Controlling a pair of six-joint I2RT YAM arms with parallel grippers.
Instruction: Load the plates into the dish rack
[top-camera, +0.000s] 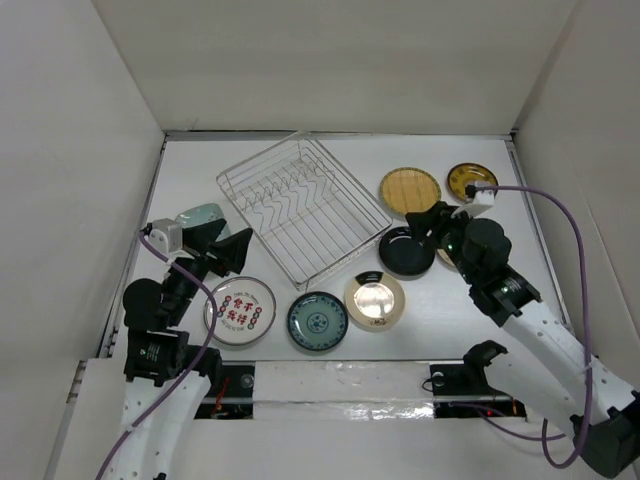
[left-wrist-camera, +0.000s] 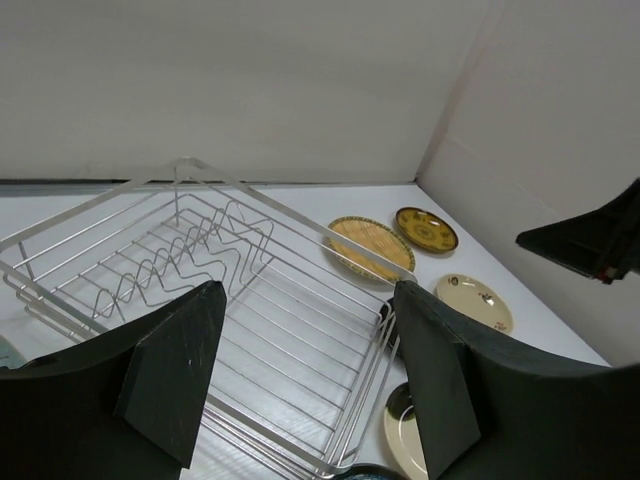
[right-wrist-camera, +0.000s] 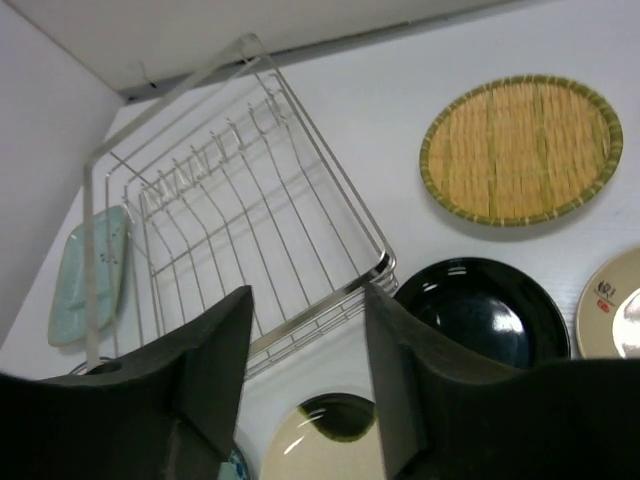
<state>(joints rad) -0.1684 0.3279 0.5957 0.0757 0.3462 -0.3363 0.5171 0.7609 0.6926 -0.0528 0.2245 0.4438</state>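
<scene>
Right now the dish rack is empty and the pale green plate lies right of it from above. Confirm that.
Wrong side: the top external view shows the pale green plate left of the dish rack. The rack is indeed empty.

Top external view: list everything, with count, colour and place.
dish rack: 1, silver wire, centre rear, empty
tan woven plate: 1, right of rack
dark gold-patterned plate: 1, far right rear
black plate: 1, by rack's right corner
cream plate: 1, mostly hidden under right arm
cream-gold plate: 1, front centre
teal patterned plate: 1, front, beside cream-gold plate
white plate: 1, red characters, front left
pale green dish: 1, left of rack
left tool: 1, black, open, left of rack
right tool: 1, black, open, near black plate
</scene>
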